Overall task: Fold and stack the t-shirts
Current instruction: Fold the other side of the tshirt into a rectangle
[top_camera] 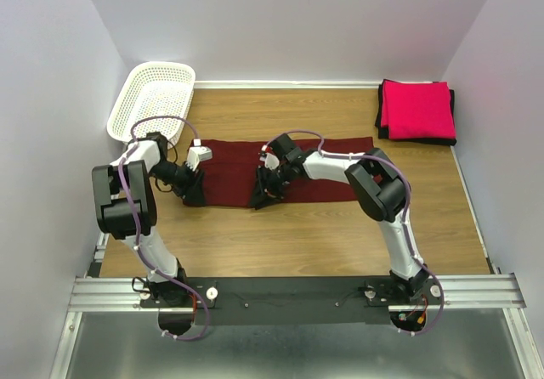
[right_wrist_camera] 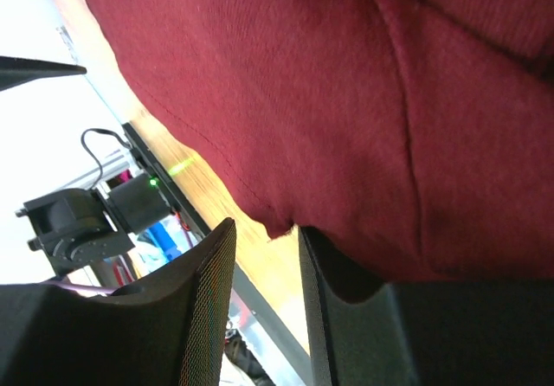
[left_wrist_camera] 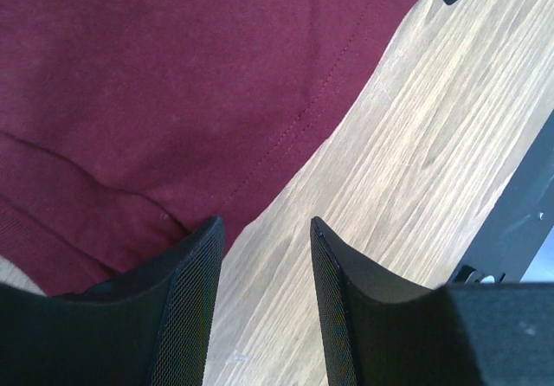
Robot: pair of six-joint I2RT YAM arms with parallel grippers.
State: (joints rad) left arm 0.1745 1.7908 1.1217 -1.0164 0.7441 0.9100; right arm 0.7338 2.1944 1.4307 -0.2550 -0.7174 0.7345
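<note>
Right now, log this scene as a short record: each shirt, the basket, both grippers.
maroon t-shirt: laid in a long band across the middle of the table, not yet stacked
pink-red t-shirt: folded, lying on the black t-shirt, far right corner
basket: white mesh, far left corner
left gripper: open at the maroon shirt's left end, bare wood between its fingers
right gripper: open at the shirt's near hem, cloth edge at the mouth of the jaws

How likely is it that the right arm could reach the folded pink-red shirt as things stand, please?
Probably yes: only the flat right part of the maroon shirt and bare table lie between the right gripper, at the maroon shirt, and the pink-red shirt on its side.
</note>
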